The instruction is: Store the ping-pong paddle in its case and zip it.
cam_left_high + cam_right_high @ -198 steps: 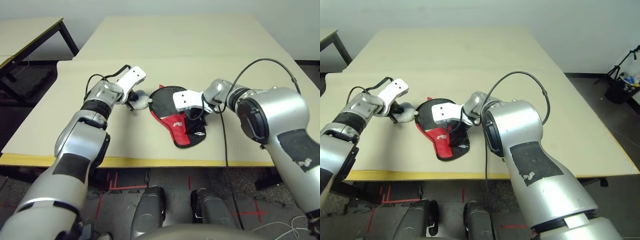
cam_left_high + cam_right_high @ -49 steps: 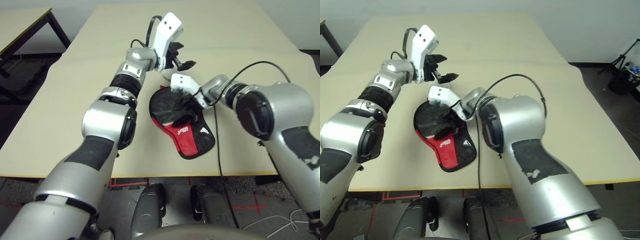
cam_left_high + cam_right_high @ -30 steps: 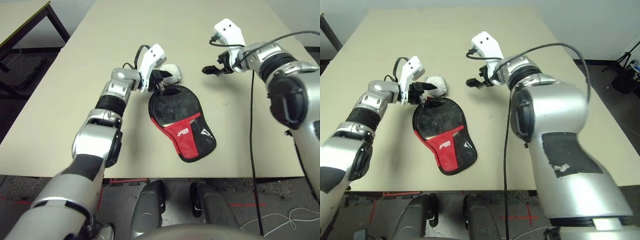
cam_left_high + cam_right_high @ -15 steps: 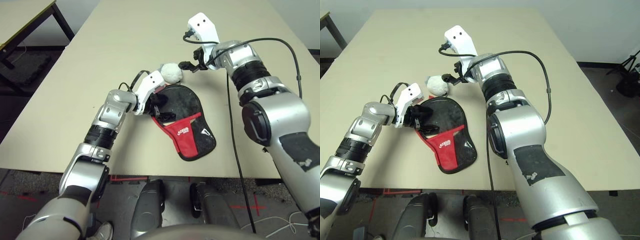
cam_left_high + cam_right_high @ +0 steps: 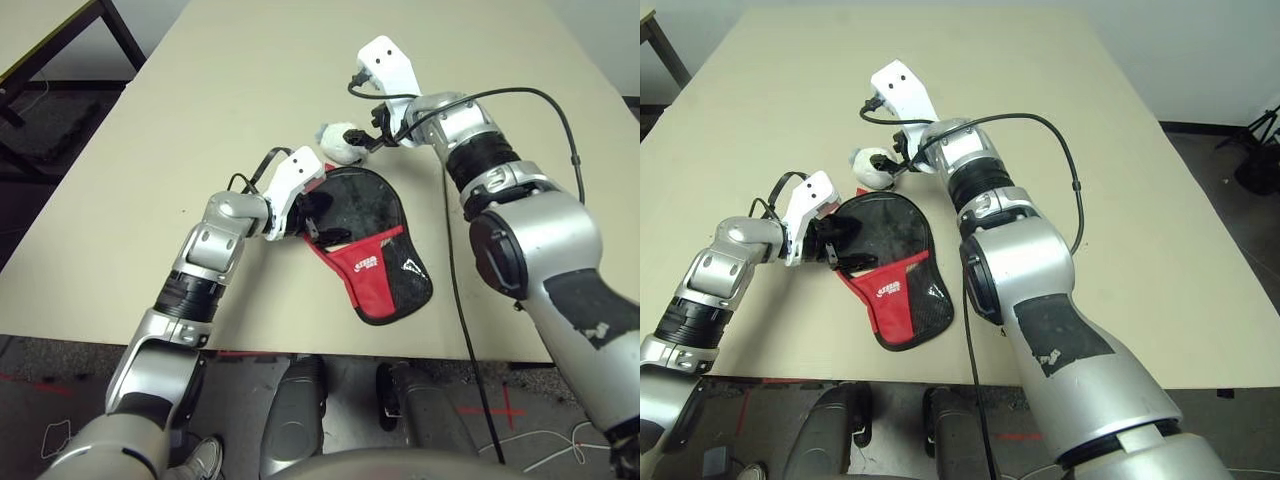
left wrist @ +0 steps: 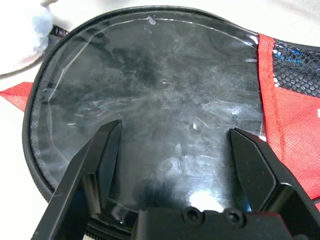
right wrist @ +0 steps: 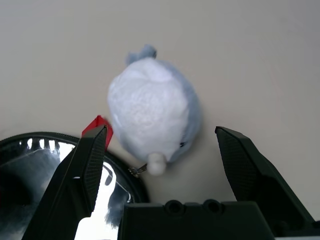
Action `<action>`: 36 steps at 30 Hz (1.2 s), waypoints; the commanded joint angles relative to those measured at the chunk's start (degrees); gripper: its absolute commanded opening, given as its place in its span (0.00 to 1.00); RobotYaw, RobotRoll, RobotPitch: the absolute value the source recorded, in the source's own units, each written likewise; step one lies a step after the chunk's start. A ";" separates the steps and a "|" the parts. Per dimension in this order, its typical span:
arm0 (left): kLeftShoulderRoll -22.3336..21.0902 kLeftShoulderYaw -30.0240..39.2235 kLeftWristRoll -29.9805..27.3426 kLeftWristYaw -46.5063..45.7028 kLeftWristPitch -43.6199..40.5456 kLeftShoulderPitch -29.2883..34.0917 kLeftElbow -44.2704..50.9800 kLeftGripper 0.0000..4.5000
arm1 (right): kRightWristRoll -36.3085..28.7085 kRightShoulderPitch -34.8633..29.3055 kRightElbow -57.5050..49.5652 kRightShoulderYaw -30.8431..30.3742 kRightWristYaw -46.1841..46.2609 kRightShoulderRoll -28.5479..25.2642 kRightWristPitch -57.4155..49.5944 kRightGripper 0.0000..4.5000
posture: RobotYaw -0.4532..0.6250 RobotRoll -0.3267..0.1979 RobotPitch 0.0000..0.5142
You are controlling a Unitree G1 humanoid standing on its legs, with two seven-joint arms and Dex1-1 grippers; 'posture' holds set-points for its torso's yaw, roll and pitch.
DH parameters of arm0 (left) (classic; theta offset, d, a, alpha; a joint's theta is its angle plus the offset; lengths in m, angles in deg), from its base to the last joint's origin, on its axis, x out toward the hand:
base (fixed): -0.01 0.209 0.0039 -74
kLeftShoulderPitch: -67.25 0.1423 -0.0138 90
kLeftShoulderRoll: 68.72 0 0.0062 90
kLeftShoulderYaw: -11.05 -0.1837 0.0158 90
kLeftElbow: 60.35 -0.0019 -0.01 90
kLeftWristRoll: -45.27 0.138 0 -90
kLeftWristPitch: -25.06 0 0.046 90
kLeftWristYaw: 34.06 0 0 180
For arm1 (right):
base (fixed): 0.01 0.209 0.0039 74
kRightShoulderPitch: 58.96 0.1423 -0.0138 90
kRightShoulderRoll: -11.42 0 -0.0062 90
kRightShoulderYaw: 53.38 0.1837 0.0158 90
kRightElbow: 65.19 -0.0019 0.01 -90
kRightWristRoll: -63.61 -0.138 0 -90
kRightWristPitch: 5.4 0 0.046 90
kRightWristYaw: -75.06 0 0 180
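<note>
Black, red and pale tones on a beige table

The case (image 5: 365, 240) is black across its round, glossy head with a black zipper rim, and its narrow end carries a red panel with small white lettering beside a patch of black mesh — a red tab pokes out at the head's edge. The fluffy ball (image 7: 152, 116) is white with a grey-blue tinge along one side and a small white nub. The table (image 5: 250, 90) is plain beige with no pattern. Both grippers — left gripper (image 6: 177, 160) and right gripper (image 7: 167, 165) — have matte black fingers; white housings sit behind them, on silver arms with black bands and black cables.
</note>
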 commanded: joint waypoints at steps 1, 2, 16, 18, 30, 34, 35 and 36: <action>0.15 -4.97 0.59 -0.18 -2.52 3.54 0.44 0.99 | -0.72 -0.70 1.04 -0.30 0.83 1.23 1.48 1.00 | 0.66 0.62 0.57; 0.14 -5.07 0.43 -0.33 -2.93 3.85 1.10 0.99 | -0.74 -0.81 1.22 -0.31 1.13 1.40 1.80 1.00 | 0.67 0.62 0.58; 0.60 -7.23 0.97 -2.44 -3.83 4.68 2.35 1.00 | -2.18 -2.27 2.96 2.17 11.18 2.11 6.91 0.50 | 0.69 0.62 0.56; 0.78 -8.48 2.07 -2.56 -2.24 3.49 0.30 1.00 | -2.41 -2.43 2.90 2.74 12.67 1.83 7.28 0.39 | 0.68 0.62 0.54; 4.59 -14.25 8.63 -6.20 10.24 -3.90 -21.63 1.00 | -7.09 -5.55 0.91 7.36 19.61 1.21 7.52 0.04 | 0.58 0.62 0.42; 7.12 -14.43 10.06 -7.98 12.17 -7.13 -28.90 1.00 | -8.44 -7.79 -0.55 8.23 21.77 0.41 6.78 0.04 | 0.53 0.62 0.38; 7.48 -14.64 10.65 -8.38 12.80 -7.85 -30.69 1.00 | -8.76 -8.32 -1.00 8.41 22.39 0.11 6.74 0.04 | 0.53 0.62 0.37; 7.90 -14.75 10.98 -8.66 12.28 -8.64 -32.55 1.00 | -9.10 -8.93 -1.52 8.65 23.15 -0.28 6.70 0.04 | 0.52 0.62 0.37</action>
